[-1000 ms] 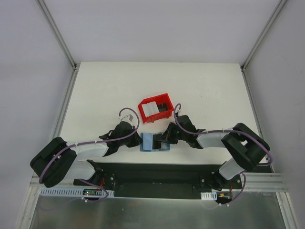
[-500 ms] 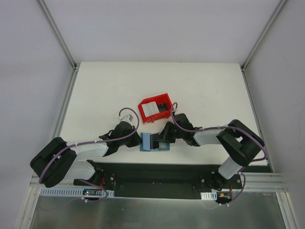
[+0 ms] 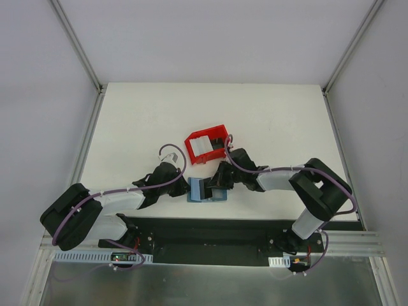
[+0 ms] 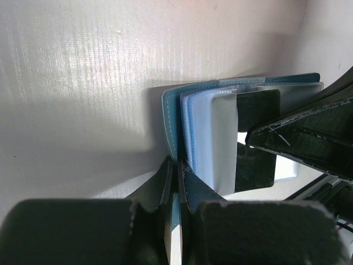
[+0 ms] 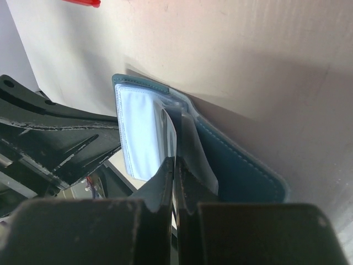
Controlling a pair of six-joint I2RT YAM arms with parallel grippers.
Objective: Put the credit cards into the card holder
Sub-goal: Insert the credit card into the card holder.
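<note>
The teal-blue card holder (image 3: 197, 190) lies open near the table's front, between my two grippers. My left gripper (image 4: 177, 164) is shut on its teal cover (image 4: 171, 113), gripping from the left (image 3: 185, 185). My right gripper (image 5: 175, 161) is shut on a thin card seen edge-on, which reaches in among the clear sleeves (image 5: 142, 130). From the left wrist that card (image 4: 257, 141) looks dark and sits partly behind a pale sleeve. More credit cards (image 3: 201, 146), white, lie in the red bin.
The red bin (image 3: 205, 134) sits just behind the card holder, close to my right wrist (image 3: 237, 167). Both forearms lie low along the table's front edge. White table stretches beyond the bin, with metal frame rails at both sides.
My right arm has crept left toward the card holder, carrying the card further in among the sleeves. The left arm and the holder have stayed put.
</note>
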